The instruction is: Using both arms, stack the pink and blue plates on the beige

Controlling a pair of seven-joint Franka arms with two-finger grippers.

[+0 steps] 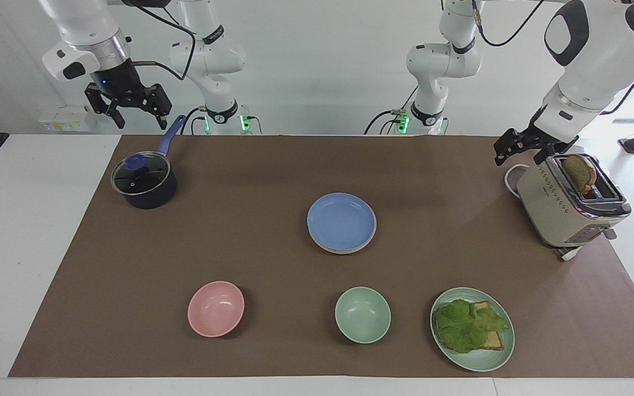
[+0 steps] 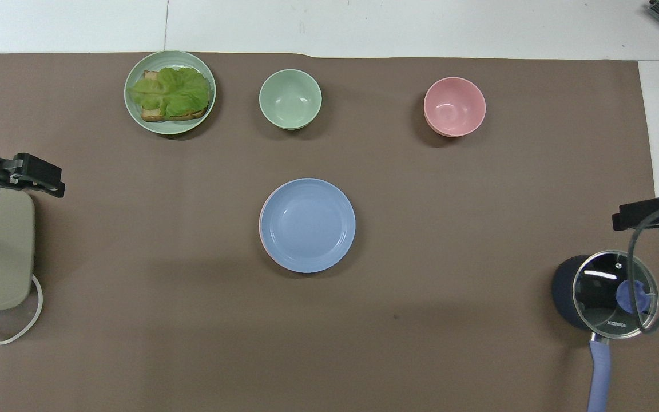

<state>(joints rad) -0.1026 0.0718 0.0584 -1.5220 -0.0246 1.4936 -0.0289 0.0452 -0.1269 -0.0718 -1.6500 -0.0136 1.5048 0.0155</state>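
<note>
The blue plate [image 1: 342, 220] [image 2: 307, 224] lies on top of a stack in the middle of the brown mat. A thin rim of the pink plate [image 1: 332, 248] [image 2: 261, 226] shows under it. The beige plate is hidden in both views. My right gripper [image 1: 136, 116] [image 2: 647, 213] hangs open and holds nothing, high over the table edge by the pot's handle. My left gripper [image 1: 519, 153] [image 2: 32, 178] is open with nothing in it, in the air beside the toaster.
A dark lidded pot [image 1: 143, 181] with a blue handle stands at the right arm's end. A toaster [image 1: 570, 206] with bread stands at the left arm's end. A pink bowl [image 1: 216, 308], a green bowl [image 1: 362, 314] and a green plate [image 1: 490, 360] with a lettuce sandwich line the edge farthest from the robots.
</note>
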